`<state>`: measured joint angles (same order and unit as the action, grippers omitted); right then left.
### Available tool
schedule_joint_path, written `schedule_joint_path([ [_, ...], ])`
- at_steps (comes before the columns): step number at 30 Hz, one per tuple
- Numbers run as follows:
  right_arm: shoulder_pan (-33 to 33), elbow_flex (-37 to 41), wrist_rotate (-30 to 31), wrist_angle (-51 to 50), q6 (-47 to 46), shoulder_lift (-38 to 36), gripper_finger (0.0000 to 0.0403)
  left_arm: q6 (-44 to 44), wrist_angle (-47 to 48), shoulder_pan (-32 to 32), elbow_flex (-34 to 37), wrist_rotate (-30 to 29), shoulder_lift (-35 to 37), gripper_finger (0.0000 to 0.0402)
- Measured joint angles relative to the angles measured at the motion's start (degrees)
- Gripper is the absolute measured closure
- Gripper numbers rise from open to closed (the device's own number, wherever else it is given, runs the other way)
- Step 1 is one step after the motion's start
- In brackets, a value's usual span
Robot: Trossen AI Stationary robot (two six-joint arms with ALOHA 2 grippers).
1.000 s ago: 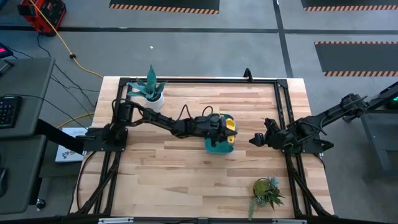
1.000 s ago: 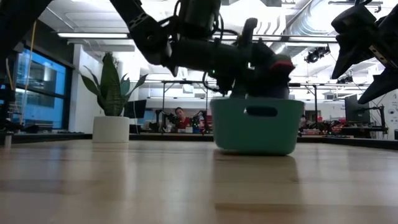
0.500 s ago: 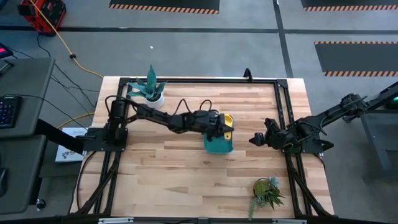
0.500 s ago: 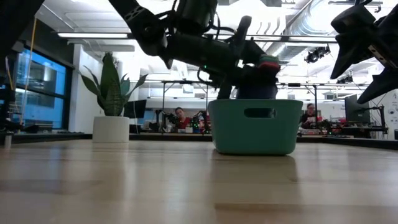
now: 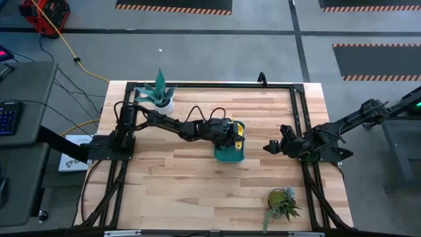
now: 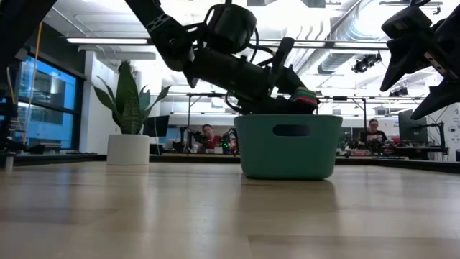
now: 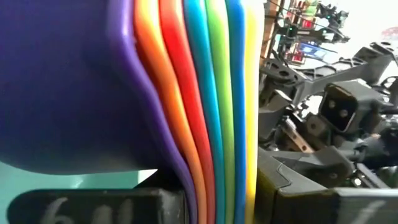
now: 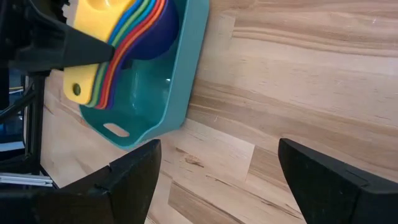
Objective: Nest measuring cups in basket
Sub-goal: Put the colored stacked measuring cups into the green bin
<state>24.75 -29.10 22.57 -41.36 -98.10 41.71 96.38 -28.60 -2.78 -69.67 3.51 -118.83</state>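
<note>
Left gripper (image 5: 230, 133) clenched on nested plastic measuring cups (image 8: 118, 38), now lower inside one teal rectangular plastic basket (image 5: 229, 155), seven coloured rims counted, right gripper (image 5: 271, 147) released, waiting aside.

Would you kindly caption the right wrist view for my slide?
Left gripper holds the nested measuring cups over the teal basket.

Nested measuring cups held over the teal basket

The measuring cups (image 8: 121, 37) form one nested stack, purple outermost, then orange, red, blue, green and yellow, their flat handles fanned together and pinched in the left gripper (image 5: 231, 131). The stack hangs tilted inside the open top of the basket (image 8: 180, 93), a teal rectangular tub with rounded corners and slot handles, standing upright on the table directly beneath that gripper.
</note>
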Motion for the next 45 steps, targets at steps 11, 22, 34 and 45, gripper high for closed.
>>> schedule_joint_path([
  [11,0.0,0.0,1.3,0.0,-0.9,0.0,0.0088,2.0,0.7,-0.2,0.0,-1.5,0.0,0.0292],
  [22,0.0,0.0,1.2,0.0,-0.9,0.0,0.0088,1.9,0.4,-0.2,0.0,-1.5,0.0,0.0211],
  [34,0.0,0.0,0.8,0.0,-0.9,0.0,0.0088,0.5,0.5,-0.1,0.0,1.0,0.0,0.0205],
  [45,0.0,0.0,-1.6,0.1,-1.1,0.0,0.0088,-3.6,0.5,0.2,0.0,6.1,0.0,0.0204],
])
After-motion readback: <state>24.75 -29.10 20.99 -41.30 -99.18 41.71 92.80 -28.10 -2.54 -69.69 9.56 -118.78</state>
